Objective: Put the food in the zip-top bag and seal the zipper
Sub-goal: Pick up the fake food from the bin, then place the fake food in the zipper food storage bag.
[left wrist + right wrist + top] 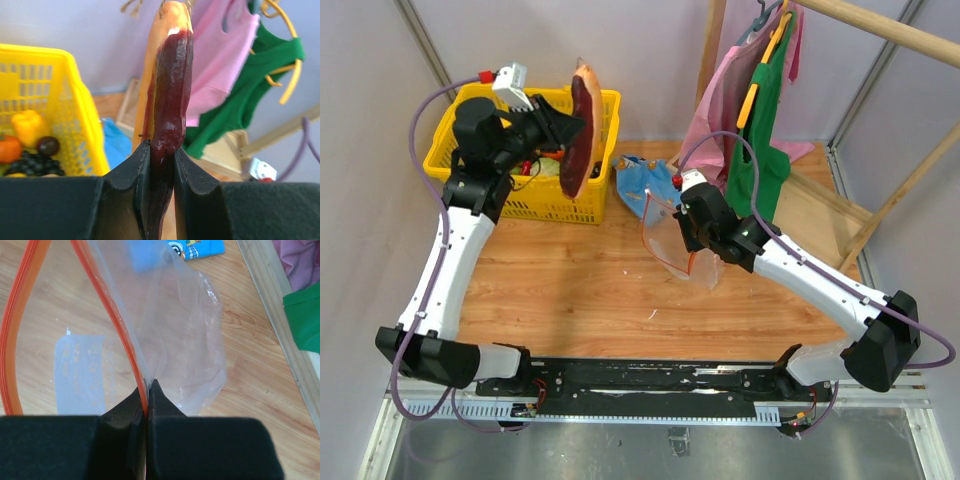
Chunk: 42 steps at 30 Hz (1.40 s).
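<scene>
- While it hangs raised over the right end of the yellow mesh basket, the left arm carries the long dark red slice clear of the table.
- Left fingers are clamped on the middle of that slice, one on each flat side; about half of it stands above them, nearly upright, with its orange rind edge turned to the left in the wrist view.
- Inside the basket the left wrist view shows more toy produce: a yellow piece, an orange one, a dark round one and a dark bunch of grapes.
- Just right of the basket, a blue soft pouch lies on the table.
- Near the pouch, at the middle of the table, sits the zip-top bag, clear and crumpled, its mouth gaping so that the red-orange zipper forms an open loop.
- Right fingers are shut tight on one lip of the zipper, holding that edge up.
- Through the plastic a white label shows, and the bag holds no fruit.
- At the far right, a pink garment and a green garment hang from a wooden rail.
</scene>
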Each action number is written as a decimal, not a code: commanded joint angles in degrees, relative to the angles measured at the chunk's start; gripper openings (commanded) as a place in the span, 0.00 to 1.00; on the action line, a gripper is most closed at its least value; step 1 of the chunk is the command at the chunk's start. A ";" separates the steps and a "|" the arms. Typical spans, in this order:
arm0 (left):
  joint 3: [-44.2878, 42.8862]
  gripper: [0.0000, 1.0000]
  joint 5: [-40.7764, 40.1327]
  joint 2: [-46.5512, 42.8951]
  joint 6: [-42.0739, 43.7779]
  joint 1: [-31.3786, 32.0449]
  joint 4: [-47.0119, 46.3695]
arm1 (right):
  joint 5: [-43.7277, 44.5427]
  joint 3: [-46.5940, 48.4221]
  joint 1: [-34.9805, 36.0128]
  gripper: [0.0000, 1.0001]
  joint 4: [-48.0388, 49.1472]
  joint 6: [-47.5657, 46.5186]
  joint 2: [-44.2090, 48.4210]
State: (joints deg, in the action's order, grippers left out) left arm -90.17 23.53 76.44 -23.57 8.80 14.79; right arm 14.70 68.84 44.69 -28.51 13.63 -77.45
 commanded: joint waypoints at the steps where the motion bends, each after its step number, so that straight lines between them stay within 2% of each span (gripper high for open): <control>1: 6.01 0.00 -5.30 -4.76 -6.23 6.80 -9.90 | -0.83 1.00 -1.32 0.01 0.94 6.05 0.46; 7: 20.81 0.00 -24.05 -12.92 -13.90 17.23 -26.11 | 0.91 0.85 -1.38 0.01 0.99 12.95 0.15; 12: 25.28 0.00 -35.58 -14.89 -14.31 24.82 -31.83 | 0.97 1.19 -1.36 0.01 0.82 18.62 -0.79; 21: 32.99 0.00 -49.63 -14.89 -15.56 34.71 -41.36 | 0.94 0.07 -1.40 0.01 1.60 27.01 -0.51; 30: 38.31 0.00 -58.82 -12.12 -12.61 41.94 -51.00 | -1.15 -1.10 -1.44 0.01 3.84 29.28 0.56; 38: 40.54 0.00 -67.82 -9.42 -8.74 47.13 -52.49 | -2.13 -2.35 -1.40 0.01 4.82 29.88 1.76; 42: 40.16 0.00 -71.02 -8.30 -8.36 49.18 -50.43 | -2.22 -2.69 -1.36 0.01 5.31 29.71 2.22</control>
State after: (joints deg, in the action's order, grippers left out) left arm -49.69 -40.47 67.48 -33.65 56.07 -33.34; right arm 12.62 67.22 44.38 -24.38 42.28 -77.06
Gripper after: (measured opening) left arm 0.240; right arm 0.010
